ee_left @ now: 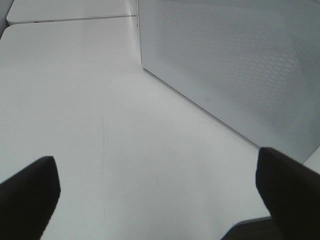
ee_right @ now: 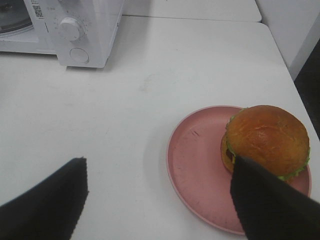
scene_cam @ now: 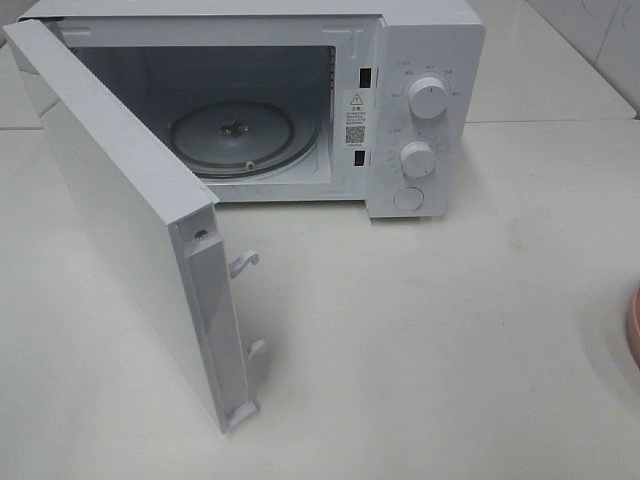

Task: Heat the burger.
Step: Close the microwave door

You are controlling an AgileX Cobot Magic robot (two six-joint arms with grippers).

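The burger point(ee_right: 265, 137), with a glossy golden-brown bun and a green lettuce frill, sits on a round pink plate point(ee_right: 197, 165) on the white table. My right gripper point(ee_right: 155, 197) is open above the table. One finger hangs over the burger's near side, the other over bare table. In the exterior high view only the plate's rim point(scene_cam: 633, 325) shows at the right edge, and neither gripper shows there. The white microwave point(scene_cam: 425, 110) stands at the back with its door point(scene_cam: 130, 215) swung wide open and its glass turntable point(scene_cam: 243, 137) bare. My left gripper point(ee_left: 155, 195) is open over bare table beside the door's outer face point(ee_left: 235, 65).
The open door reaches far out over the left front of the table. The microwave's two dials point(scene_cam: 418, 158) and round button face front. A table seam runs along the back, and a dark drop past the table edge point(ee_right: 307, 75) shows in the right wrist view.
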